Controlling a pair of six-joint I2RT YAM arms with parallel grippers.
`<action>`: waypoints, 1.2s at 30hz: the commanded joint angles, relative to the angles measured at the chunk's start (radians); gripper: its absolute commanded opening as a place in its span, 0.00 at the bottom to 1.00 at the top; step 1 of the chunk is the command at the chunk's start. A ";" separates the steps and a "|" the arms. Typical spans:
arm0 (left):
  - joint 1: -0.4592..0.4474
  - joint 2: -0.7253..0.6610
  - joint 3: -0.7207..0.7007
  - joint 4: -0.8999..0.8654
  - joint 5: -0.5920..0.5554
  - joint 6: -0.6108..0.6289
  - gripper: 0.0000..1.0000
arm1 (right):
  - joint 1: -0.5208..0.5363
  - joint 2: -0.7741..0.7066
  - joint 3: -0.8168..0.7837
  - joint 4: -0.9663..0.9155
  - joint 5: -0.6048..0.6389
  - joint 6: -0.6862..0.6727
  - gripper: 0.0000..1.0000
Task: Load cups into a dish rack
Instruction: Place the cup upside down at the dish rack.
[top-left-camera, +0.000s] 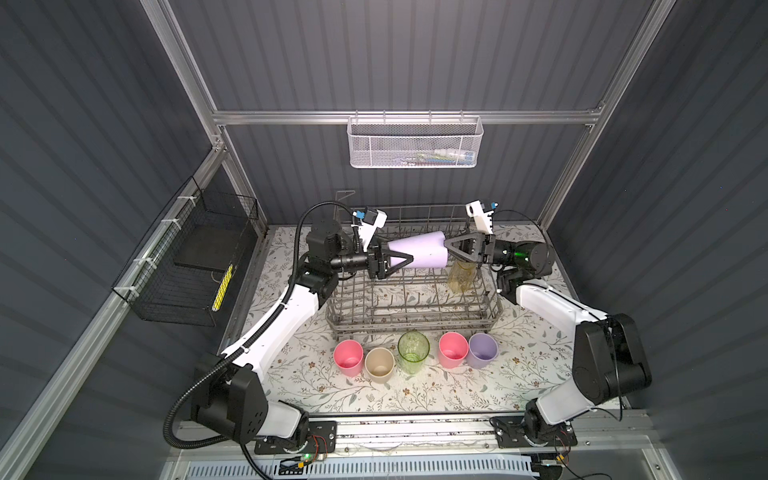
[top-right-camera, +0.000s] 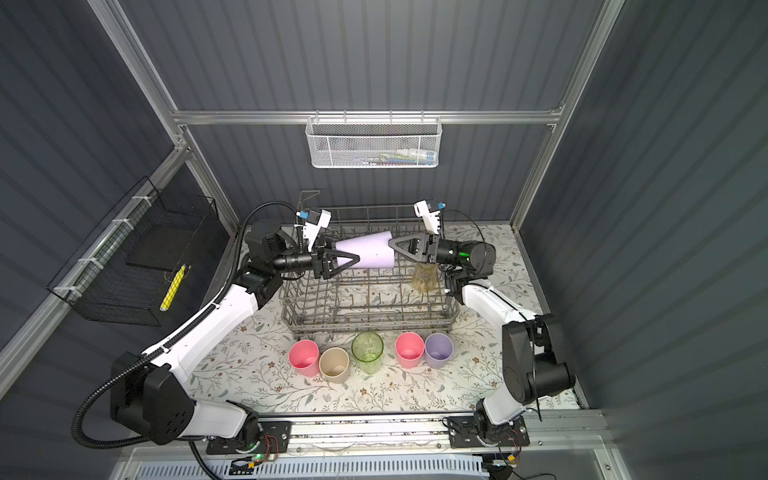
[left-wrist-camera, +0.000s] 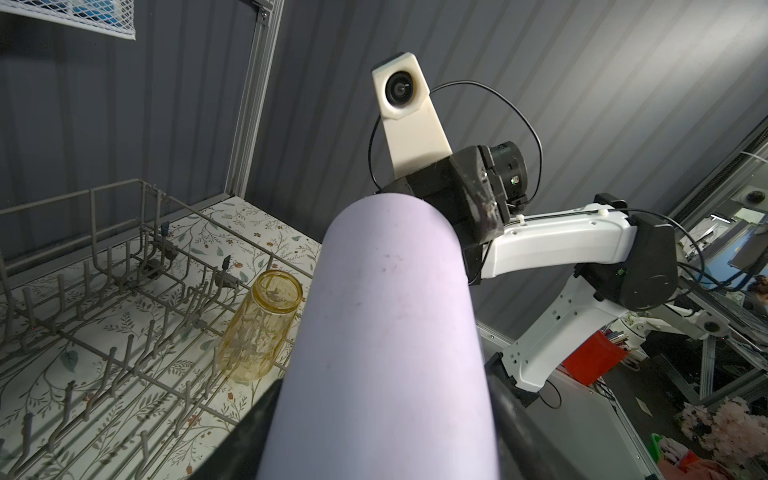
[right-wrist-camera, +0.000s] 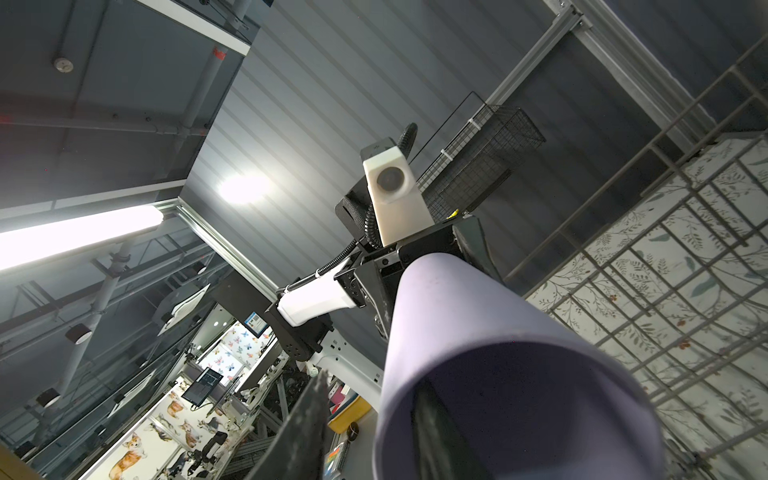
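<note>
Seven cups, one rack, two baskets. My left jaws (top-left-camera: 401, 252) clamp the narrow base of a lilac opaque plastic tumbler (top-left-camera: 419, 251), which lies on its side in the air above the large grey wire dish rack (top-left-camera: 415, 321). My right jaws (top-left-camera: 448, 247) stand parted astride its rim, one finger inside the mouth and the outer finger (right-wrist-camera: 305, 415) clear of the wall. Directly beneath my right jaws is the one cup in the rack, a clear amber glass tumbler (top-left-camera: 460, 276), narrow end up among the tines.

Below both jaws and nearer my bases, five cups stand mouth-up in a row just outside the rack: a pink plastic tumbler (top-left-camera: 348, 358), a beige plastic tumbler (top-left-camera: 379, 365), a clear green glass tumbler (top-left-camera: 413, 352), a second pink tumbler (top-left-camera: 453, 350) and a second lilac tumbler (top-left-camera: 483, 352).

Beyond my jaws a white mesh basket (top-left-camera: 415, 143) hangs on the ribbed grey wall, its contents unclear. Out past my left jaws a black wire basket (top-left-camera: 183, 270) holds a yellow stick (top-left-camera: 222, 286). The desk (top-left-camera: 332, 395) wears a leaf-and-flower print.
</note>
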 joint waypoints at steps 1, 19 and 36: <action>-0.004 -0.033 0.021 0.001 -0.024 0.018 0.40 | -0.027 -0.048 -0.022 0.040 0.009 -0.008 0.38; -0.003 0.214 0.490 -0.683 -0.480 0.216 0.40 | -0.186 -0.497 -0.007 -1.485 0.288 -1.069 0.41; -0.003 0.510 0.878 -1.228 -0.846 0.264 0.37 | -0.189 -0.600 -0.037 -1.823 0.612 -1.289 0.42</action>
